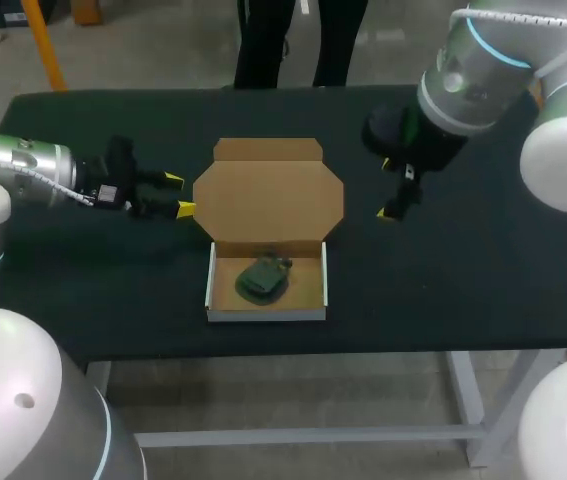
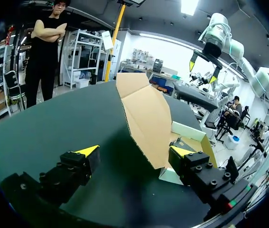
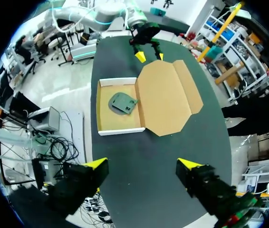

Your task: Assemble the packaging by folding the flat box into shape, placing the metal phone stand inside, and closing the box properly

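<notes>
Box count: one cardboard box [image 1: 266, 312], in the middle of the head view on the dark table [image 1: 463, 280], its front wall close to the table's near edge.
Box state: folded into a shallow tray [image 3: 120, 126] with white outer walls and left open. Its single lid [image 1: 268, 195] is spread away from the tray toward the upper middle of the frame, with one narrow flap [image 1: 268, 150] along the lid's far edge.
Phone stand count: one dark green metal phone stand [image 1: 262, 278], lying inside the tray on its floor, about the middle; the right wrist view shows it [image 3: 123, 102] there too.
Arm count: two. The left arm [image 1: 23, 165] comes in from the left edge at mid-height; the right arm [image 1: 473, 70] comes in from the upper right corner.
Left gripper: one, [image 1: 179, 195], left of centre in the head view, just beside the lid's left edge. Its two yellow-tipped fingers are spread and grasp nothing. In its own wrist view [image 2: 134, 152] the lid's near corner [image 2: 146, 118] lies close to one finger; whether they touch cannot be told.
Right gripper: one, [image 1: 387, 188], right of the lid in the head view and apart from it. Its fingers stand wide and hold nothing. Its own wrist view [image 3: 142, 164] shows bare table between the tips and the box ahead of them.
Yellow tips: four, two on each gripper.
</notes>
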`<state>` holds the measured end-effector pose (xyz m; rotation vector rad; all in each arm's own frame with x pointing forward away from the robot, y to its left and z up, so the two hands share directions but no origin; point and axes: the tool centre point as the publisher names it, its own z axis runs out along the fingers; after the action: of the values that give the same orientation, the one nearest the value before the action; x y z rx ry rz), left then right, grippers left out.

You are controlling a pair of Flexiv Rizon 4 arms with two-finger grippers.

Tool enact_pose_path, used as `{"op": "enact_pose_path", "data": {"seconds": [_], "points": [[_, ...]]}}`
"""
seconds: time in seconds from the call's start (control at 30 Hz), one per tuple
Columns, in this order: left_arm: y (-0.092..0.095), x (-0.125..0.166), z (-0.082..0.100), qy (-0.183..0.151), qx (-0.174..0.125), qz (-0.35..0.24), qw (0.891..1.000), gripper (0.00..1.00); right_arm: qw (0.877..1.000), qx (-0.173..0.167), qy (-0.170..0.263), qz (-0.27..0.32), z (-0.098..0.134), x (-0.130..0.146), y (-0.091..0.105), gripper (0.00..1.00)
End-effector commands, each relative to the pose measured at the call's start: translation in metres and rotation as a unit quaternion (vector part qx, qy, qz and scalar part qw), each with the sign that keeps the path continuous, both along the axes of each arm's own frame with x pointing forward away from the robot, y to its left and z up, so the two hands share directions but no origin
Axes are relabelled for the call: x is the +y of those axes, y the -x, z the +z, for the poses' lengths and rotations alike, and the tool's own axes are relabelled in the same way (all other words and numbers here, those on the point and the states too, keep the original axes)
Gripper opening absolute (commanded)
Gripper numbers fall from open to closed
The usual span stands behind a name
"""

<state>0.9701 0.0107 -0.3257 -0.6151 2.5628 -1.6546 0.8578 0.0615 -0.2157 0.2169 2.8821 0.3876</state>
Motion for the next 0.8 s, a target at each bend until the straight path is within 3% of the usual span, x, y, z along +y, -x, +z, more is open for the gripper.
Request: {"op": "enact_pose_path", "data": {"seconds": [0.03, 0.2, 0.57, 0.7, 0.8], "points": [[-0.013, -0.004, -0.007, 0.044, 0.043, -0.105, 0.993, 1.0, 0.998, 0.055, 0.003, 0.016, 0.003, 0.006, -0.008, 1.0], [-0.01, -0.016, -0.005, 0.046, 0.042, -0.117, 0.991, 1.0, 0.998, 0.049, 0.029, -0.003, 0.001, 0.007, -0.017, 1.0], [-0.007, -0.043, -0.005, 0.074, 0.065, -0.154, 0.983, 1.0, 0.998, 0.056, 0.027, -0.002, -0.001, 0.012, -0.032, 1.0], [-0.006, -0.052, -0.007, 0.083, 0.069, -0.169, 0.98, 0.86, 0.998, 0.057, 0.031, -0.001, -0.001, 0.014, -0.036, 1.0], [-0.005, -0.057, -0.008, 0.085, 0.068, -0.179, 0.978, 0.83, 0.998, 0.057, 0.033, 0.0, -0.001, 0.014, -0.037, 1.0]]}}
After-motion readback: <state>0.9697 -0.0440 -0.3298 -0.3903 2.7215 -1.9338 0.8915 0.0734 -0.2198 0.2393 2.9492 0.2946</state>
